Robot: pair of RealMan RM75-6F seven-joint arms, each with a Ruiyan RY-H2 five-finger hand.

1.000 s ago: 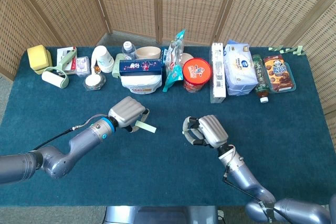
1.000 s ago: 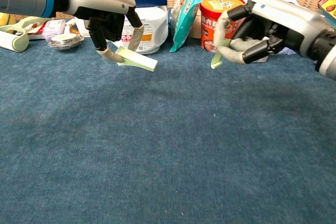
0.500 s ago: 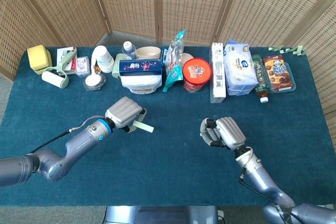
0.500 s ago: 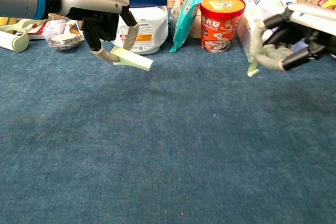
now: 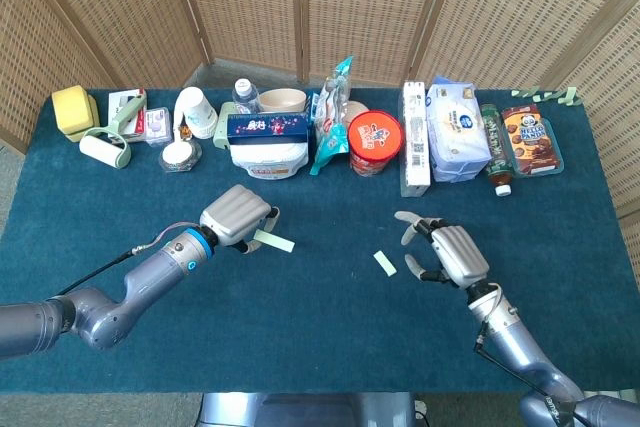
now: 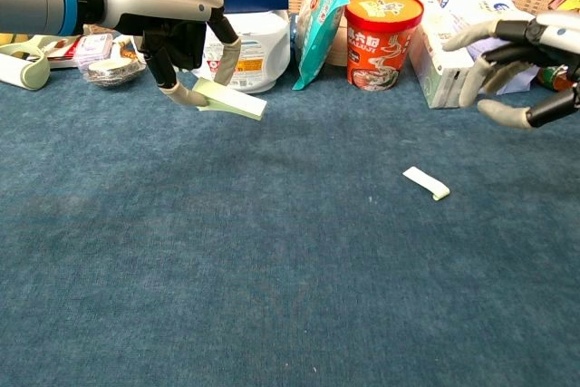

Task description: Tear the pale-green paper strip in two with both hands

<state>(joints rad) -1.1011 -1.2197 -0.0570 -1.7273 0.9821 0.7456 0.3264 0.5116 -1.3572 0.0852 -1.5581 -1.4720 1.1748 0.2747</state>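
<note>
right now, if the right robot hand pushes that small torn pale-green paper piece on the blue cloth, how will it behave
The small torn pale-green paper piece lies flat on the blue tablecloth, so it is probably very light, likely to skid or flutter. It looks thin, probably floppy and hard to pinch. The open right robot hand hovers apart from it.

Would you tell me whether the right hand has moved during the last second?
Yes. The right hand has moved rightward, away from the red noodle cup, and released its paper piece.

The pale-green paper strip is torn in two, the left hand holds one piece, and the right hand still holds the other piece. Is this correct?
Not quite. The left hand does hold one piece, but the right hand is open and holds nothing. Its piece lies on the table, as the chest view shows.
</note>
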